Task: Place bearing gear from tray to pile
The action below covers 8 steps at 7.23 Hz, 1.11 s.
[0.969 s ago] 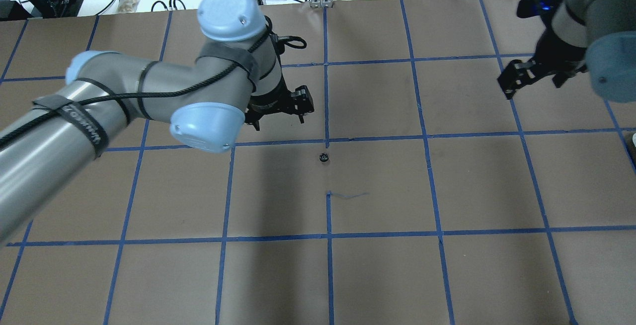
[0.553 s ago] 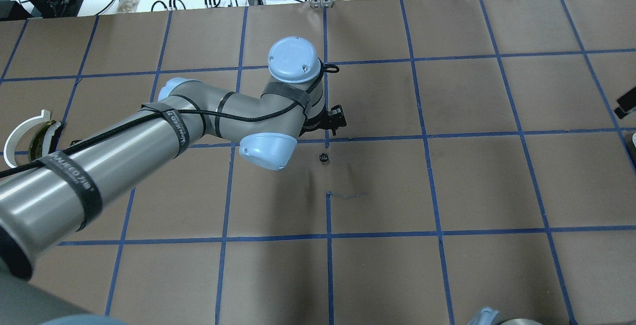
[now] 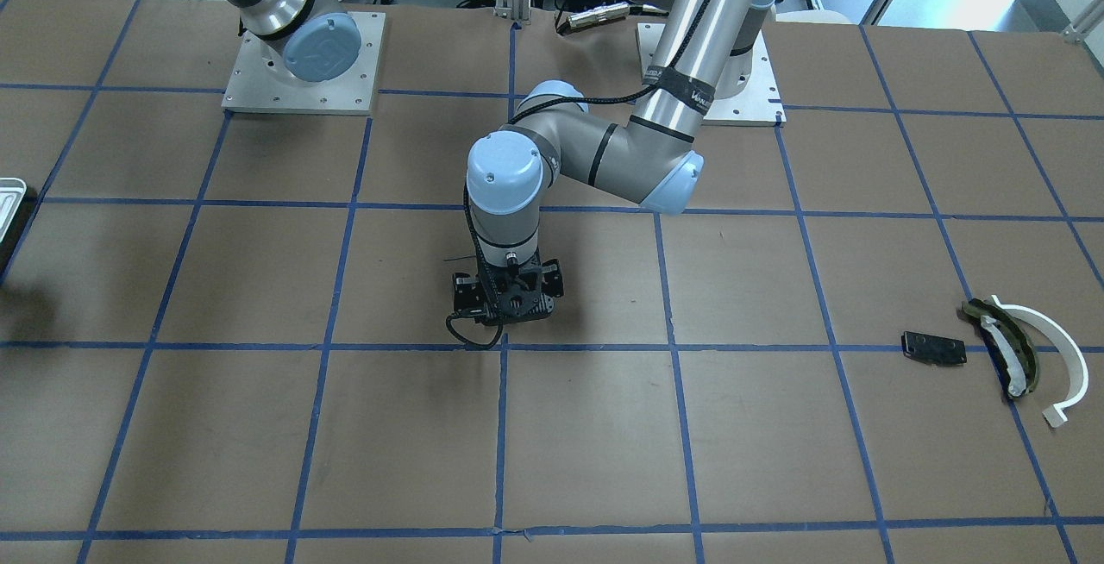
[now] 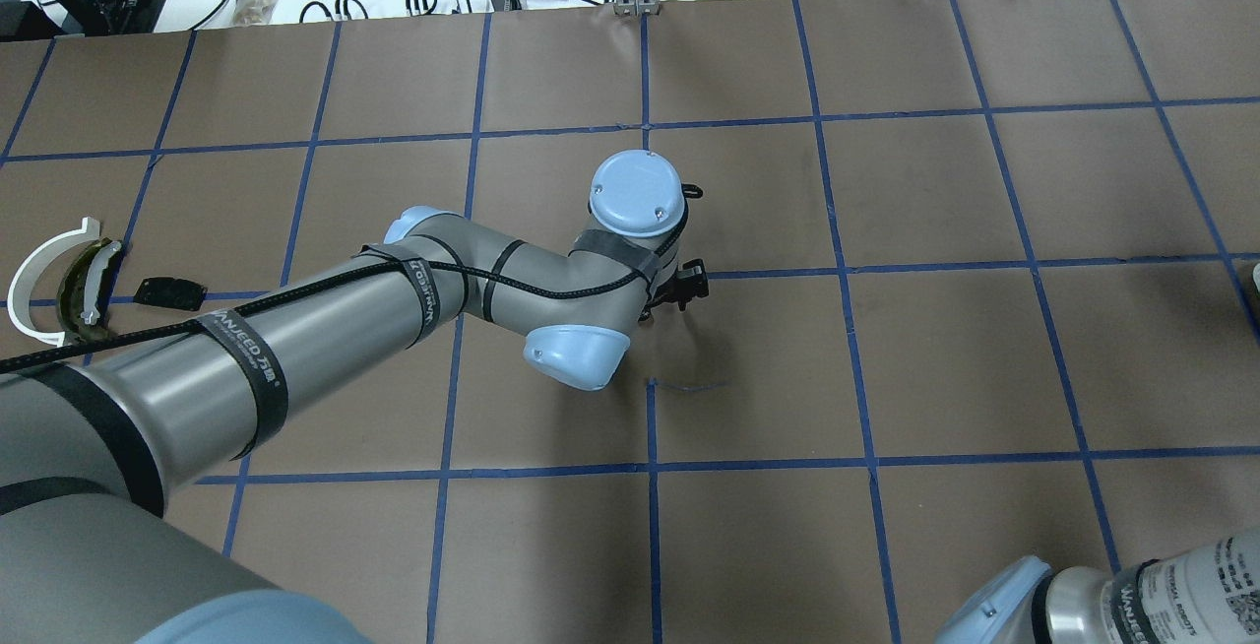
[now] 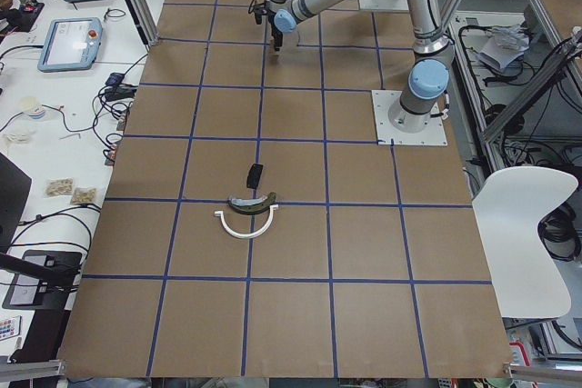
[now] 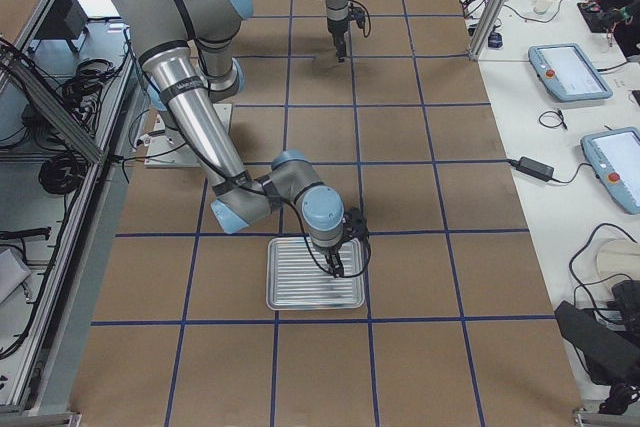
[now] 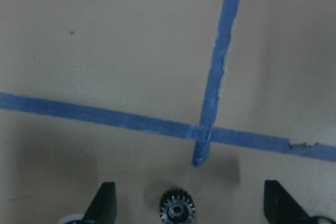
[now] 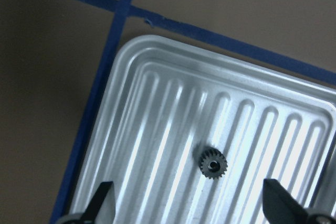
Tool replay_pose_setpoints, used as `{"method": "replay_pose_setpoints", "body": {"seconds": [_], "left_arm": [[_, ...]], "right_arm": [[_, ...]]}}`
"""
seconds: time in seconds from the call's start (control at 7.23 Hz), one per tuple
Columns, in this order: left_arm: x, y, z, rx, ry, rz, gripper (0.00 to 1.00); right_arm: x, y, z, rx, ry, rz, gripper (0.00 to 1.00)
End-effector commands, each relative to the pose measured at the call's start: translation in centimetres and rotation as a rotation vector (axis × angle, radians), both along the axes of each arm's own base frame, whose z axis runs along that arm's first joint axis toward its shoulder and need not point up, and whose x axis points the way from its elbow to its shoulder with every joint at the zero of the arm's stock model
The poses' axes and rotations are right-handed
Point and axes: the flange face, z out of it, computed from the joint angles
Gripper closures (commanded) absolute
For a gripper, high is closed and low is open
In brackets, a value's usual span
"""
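A small dark bearing gear (image 7: 177,209) lies on the brown table between the fingers of my open left gripper (image 7: 190,195), which hangs low over it at the table's middle (image 3: 507,301). The arm hides that gear in the overhead view. A second bearing gear (image 8: 212,162) lies on the ribbed silvery tray (image 8: 157,93). My open right gripper (image 8: 188,195) hovers over it (image 6: 338,259). The pile is a black plate (image 3: 933,347), an olive-and-white curved piece (image 3: 1000,344) and a white arc (image 3: 1059,357), far to my left.
The tray (image 6: 315,287) lies at the table's right end, and only a sliver of it (image 3: 9,202) shows in the front view. Blue tape lines grid the table. The pile also shows in the overhead view (image 4: 169,292). Cables and tablets lie beyond the table's far edge.
My left arm has swung right and down over the gear on the table, which it now hides in the overhead view. My right arm has left the upper right of that view.
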Motion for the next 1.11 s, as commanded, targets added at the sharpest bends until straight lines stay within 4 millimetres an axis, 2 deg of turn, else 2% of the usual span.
{"method": "replay_pose_setpoints", "body": {"seconds": [0.0,0.14,0.28,0.42,0.55,0.69,0.83,0.97], "left_arm": [[0.5,0.6,-0.1,0.003,-0.013,-0.008,0.1],[0.5,0.3,-0.4,0.003,-0.016,-0.03,0.41],[0.3,-0.1,0.0,-0.007,-0.01,-0.031,0.38],[0.5,-0.3,0.4,-0.014,-0.007,-0.029,0.26],[0.8,-0.6,0.4,-0.018,-0.007,-0.041,0.25],[0.8,-0.6,0.5,-0.021,-0.007,-0.044,0.32],[0.8,-0.5,0.5,-0.02,-0.008,-0.044,0.34],[0.8,-0.4,0.3,-0.017,-0.008,-0.046,0.48]], "right_arm": [[-1.7,0.2,-2.8,0.003,-0.005,0.001,0.01],[-1.8,0.1,-2.9,-0.005,0.009,-0.005,0.04],[-1.8,0.1,-3.1,-0.005,0.005,-0.018,0.04],[-1.7,0.0,-3.1,-0.005,0.004,-0.023,0.06],[-1.5,-0.1,-3.0,-0.006,0.003,-0.026,0.07],[-1.4,-0.3,-3.0,-0.007,0.004,-0.032,0.09],[-1.2,-0.4,-3.1,-0.018,-0.007,-0.03,0.16],[-1.2,-0.6,-2.9,-0.026,-0.009,-0.03,0.21]]}}
